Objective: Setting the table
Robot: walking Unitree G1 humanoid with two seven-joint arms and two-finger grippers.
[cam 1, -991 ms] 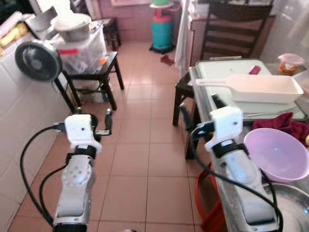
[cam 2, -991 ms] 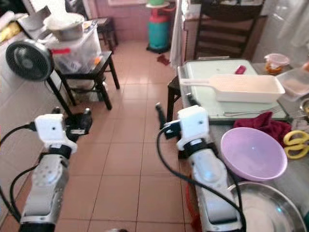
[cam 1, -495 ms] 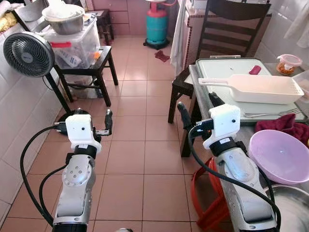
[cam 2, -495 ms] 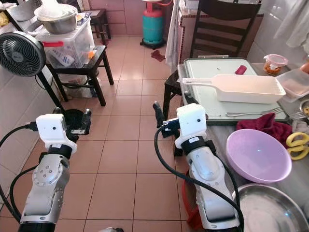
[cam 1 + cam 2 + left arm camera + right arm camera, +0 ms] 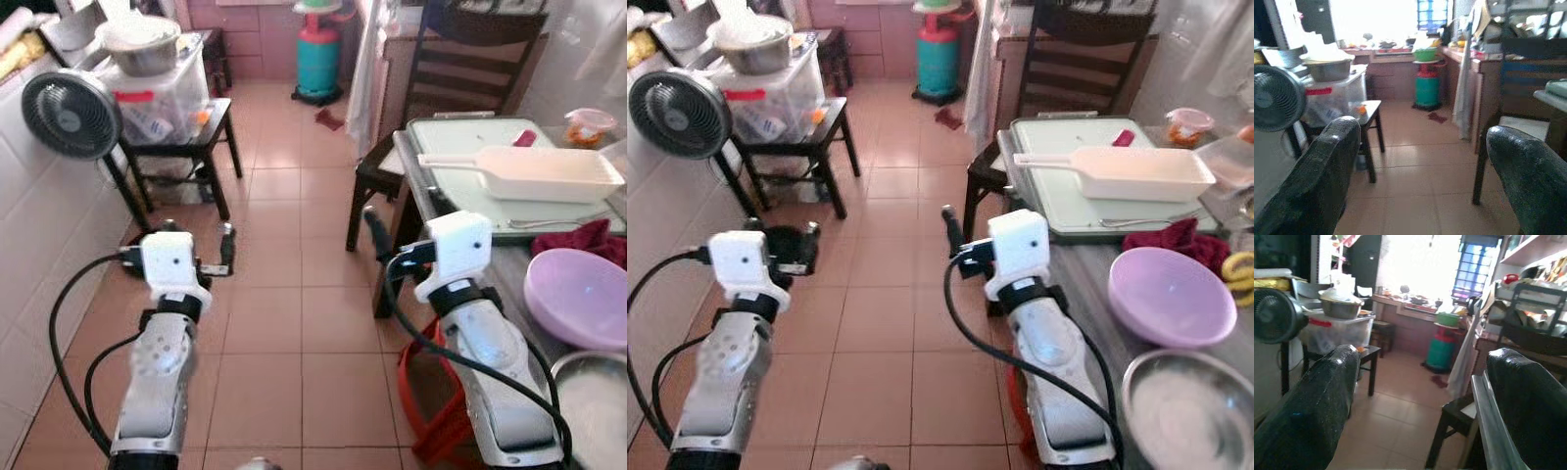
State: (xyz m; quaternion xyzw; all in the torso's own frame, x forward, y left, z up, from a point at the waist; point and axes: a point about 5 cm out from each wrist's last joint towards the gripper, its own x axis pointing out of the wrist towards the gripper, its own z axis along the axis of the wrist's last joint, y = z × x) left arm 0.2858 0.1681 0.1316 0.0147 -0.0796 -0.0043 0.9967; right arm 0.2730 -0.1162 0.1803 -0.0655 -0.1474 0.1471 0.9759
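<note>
Steel basin point(image 5: 1190, 416) cropped, pincers empty

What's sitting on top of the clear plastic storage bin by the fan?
On the clear plastic bin sits a metal bowl, with something pale heaped in it. The heap is too blurred to identify, and the bowl covers the bin's lid beneath it.

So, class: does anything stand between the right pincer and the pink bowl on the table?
Nothing visible does. The right pincer hangs open over the floor beside the table's edge; the pink bowl lies bare to the right of it.
</note>
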